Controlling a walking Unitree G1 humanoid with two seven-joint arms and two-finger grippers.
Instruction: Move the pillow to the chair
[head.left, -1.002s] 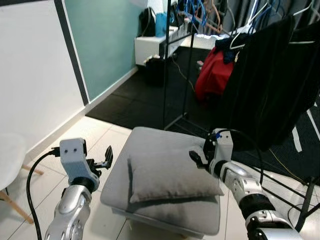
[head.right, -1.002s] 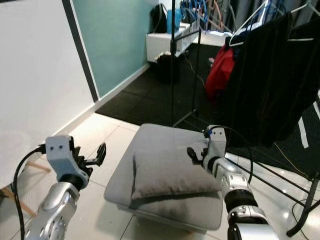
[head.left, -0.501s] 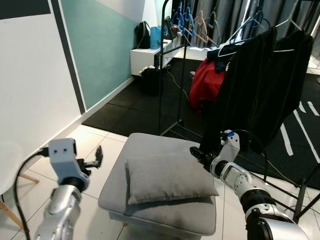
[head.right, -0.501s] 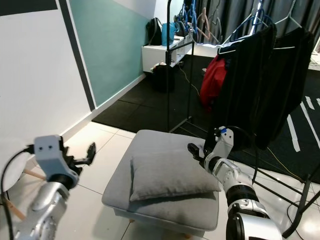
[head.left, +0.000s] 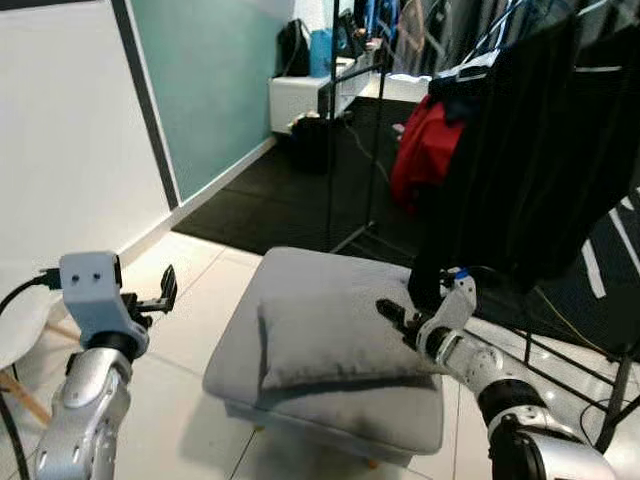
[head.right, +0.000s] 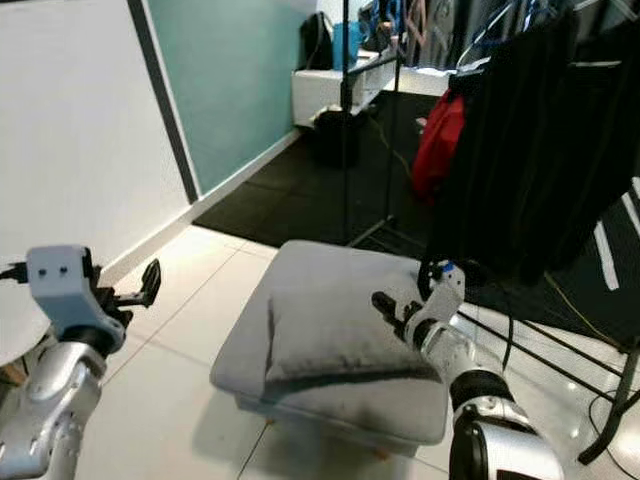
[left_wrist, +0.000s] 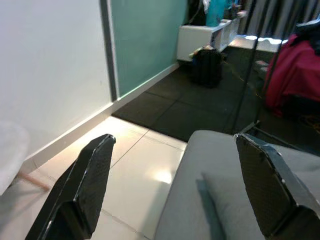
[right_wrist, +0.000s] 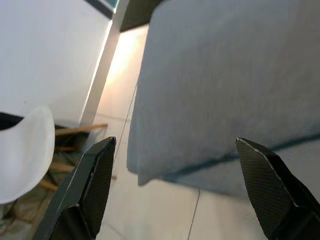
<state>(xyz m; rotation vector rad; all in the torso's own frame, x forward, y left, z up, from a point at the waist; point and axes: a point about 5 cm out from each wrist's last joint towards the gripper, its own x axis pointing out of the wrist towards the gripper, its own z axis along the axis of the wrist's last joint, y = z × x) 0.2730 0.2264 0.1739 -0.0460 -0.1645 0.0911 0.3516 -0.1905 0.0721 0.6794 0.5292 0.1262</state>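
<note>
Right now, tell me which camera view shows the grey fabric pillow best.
The left eye view: the whole grey fabric pillow lies flat on the grey padded ottoman, most edges visible, right pincer at its far corner. The right eye view shows it similarly but blurrier. The left wrist view catches one corner; the right wrist view sees its surface close up.

Cloth, tile and metal, mostly matt

The pillow (head.left: 335, 335) and the stool (head.left: 300, 278) under it are matt grey woven cloth; the floor (head.left: 190, 310) at lower left is glossy pale tile; the arm (head.left: 85, 420) is shiny silver metal; the chair (right_wrist: 22, 150) is smooth white plastic on wooden legs.
</note>
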